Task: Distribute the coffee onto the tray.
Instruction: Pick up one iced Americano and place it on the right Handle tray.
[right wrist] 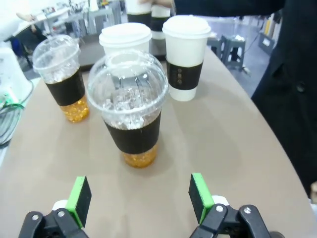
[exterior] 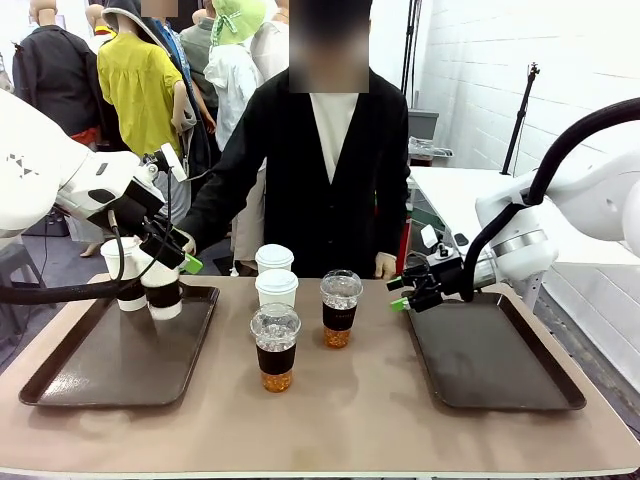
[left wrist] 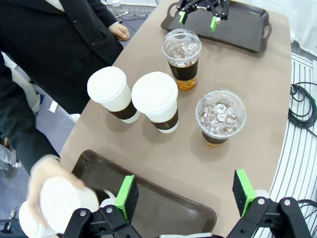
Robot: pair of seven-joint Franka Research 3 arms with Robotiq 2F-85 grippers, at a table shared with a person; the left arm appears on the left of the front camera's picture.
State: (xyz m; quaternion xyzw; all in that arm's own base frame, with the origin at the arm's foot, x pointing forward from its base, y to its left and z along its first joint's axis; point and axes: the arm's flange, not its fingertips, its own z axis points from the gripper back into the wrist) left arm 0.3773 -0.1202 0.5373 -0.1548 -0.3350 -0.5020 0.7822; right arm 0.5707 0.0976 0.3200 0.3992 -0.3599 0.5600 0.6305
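You are risking a collision on the left: the person's hand point(left wrist: 42, 173) is holding a white lidded paper cup with a dark brown sleeve point(left wrist: 62, 203) at the corner of the dark brown left tray point(left wrist: 158, 203), just beside your left gripper point(left wrist: 184, 193). Any sweep there could be knocking that cup, or the second white cup point(left wrist: 27, 223) next to it. On the other side, the clear dome-lidded plastic cup of amber iced drink point(right wrist: 131, 109) is standing tall on the tan table point(right wrist: 223, 144) between the trays. Closing high on the dome, or pushing before the pads are around it, could be tipping it into the other iced cup point(right wrist: 64, 79) or the nearer white paper cup point(right wrist: 185, 54) behind it. Your right gripper point(right wrist: 139, 196) is hanging wide open just short of that iced cup, gripping and touching nothing, by the far corner of the dark right tray point(exterior: 495, 355). Your left gripper is likewise spread wide and carrying nothing.
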